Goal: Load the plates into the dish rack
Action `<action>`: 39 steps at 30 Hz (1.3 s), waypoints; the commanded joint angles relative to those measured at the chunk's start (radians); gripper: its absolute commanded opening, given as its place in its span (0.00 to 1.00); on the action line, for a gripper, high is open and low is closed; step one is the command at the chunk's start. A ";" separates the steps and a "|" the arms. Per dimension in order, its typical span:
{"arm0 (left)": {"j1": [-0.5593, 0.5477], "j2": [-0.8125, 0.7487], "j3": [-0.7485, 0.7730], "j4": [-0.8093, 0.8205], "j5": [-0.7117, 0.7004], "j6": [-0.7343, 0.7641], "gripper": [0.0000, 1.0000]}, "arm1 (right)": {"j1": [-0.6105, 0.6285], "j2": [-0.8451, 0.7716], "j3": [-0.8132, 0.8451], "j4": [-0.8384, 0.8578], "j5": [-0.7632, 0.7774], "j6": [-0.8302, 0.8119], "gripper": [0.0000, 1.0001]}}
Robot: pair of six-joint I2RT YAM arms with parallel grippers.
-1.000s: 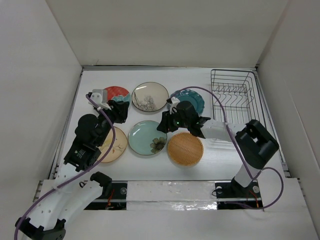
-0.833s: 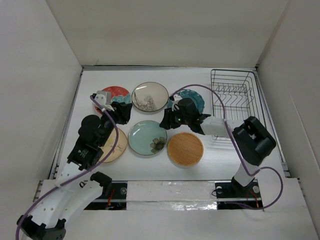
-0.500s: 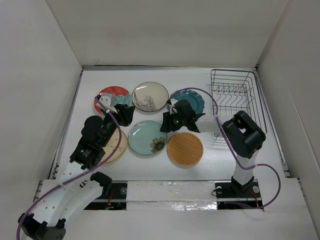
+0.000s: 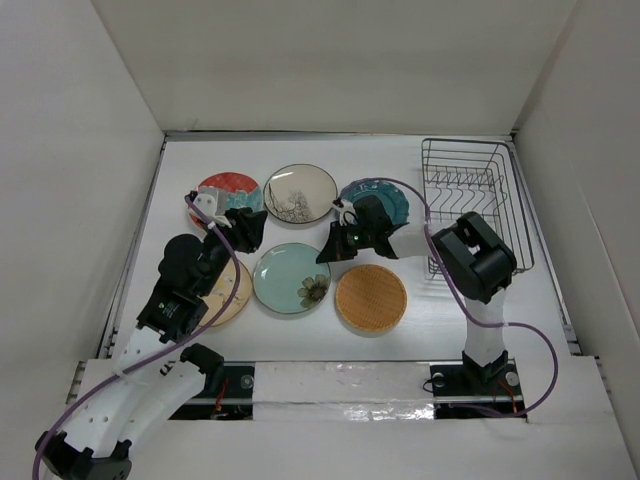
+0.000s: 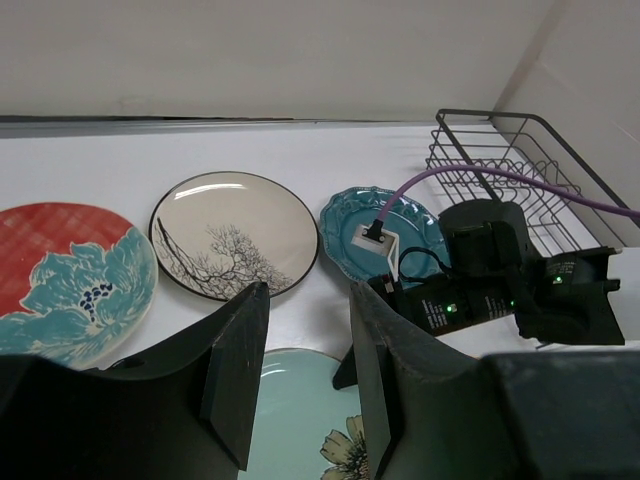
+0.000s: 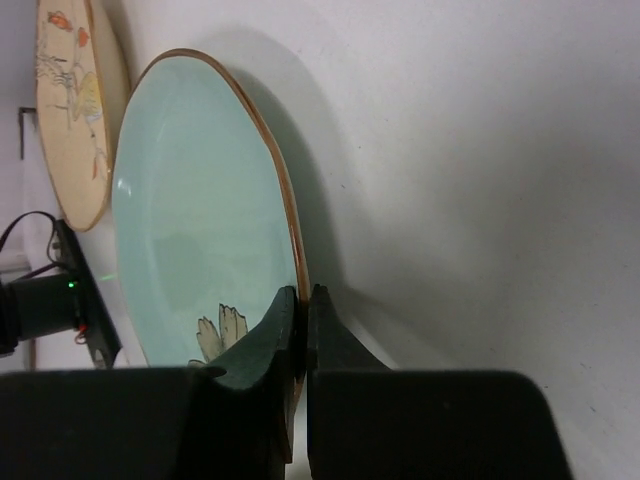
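Top external view: shows six plates lying in two rows on the white surface (image 4: 330,150). Puts the red-and-teal patterned plate (image 4: 228,186), the cream plate with dark sketch (image 4: 300,193) and the scalloped dark teal plate (image 4: 390,203) in the far row. Puts the tan plate with sprig (image 4: 234,293), the pale aqua plate with flower (image 4: 288,278) and the orange woven-look plate (image 4: 371,297) in the near row. Places the black wire dish rack (image 4: 470,195) at the far right, just beside the scalloped plate. Finds the left end effector (image 4: 245,228) over the gap between the red-and-teal and tan plates, its arm covering part of the tan one. Finds the right end effector (image 4: 328,252) at the aqua plate's right rim, its arm crossing the scalloped plate's near edge.

Left wrist view: shows the left end effector partly open and gripping nothing, both dark fingers (image 5: 235,370) apart above the aqua plate's far edge. Takes in the red-and-teal, cream and scalloped plates beyond, then the rack at the right with a purple cable (image 5: 500,178) arching before it.

Right wrist view: shows the right end effector pinching the aqua plate's brown rim, one finger on each face. Cannot tell whether that rim is raised off the surface. Catches the tan plate beyond, at the top left.
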State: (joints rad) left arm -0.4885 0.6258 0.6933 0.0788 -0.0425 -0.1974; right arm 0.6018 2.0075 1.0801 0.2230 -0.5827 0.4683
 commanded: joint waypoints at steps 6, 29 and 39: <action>0.005 -0.012 -0.009 0.053 -0.008 0.007 0.35 | -0.017 -0.079 -0.046 0.039 -0.052 -0.034 0.00; 0.005 -0.097 -0.009 0.062 0.091 -0.017 0.35 | -0.482 -0.671 -0.094 0.147 0.042 0.216 0.00; 0.005 -0.262 -0.028 0.076 0.167 -0.040 0.36 | -0.962 -0.678 0.013 0.081 0.312 0.211 0.00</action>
State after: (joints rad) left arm -0.4885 0.4084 0.6785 0.0875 0.0902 -0.2268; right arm -0.3256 1.3636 0.9840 0.2218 -0.3614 0.6468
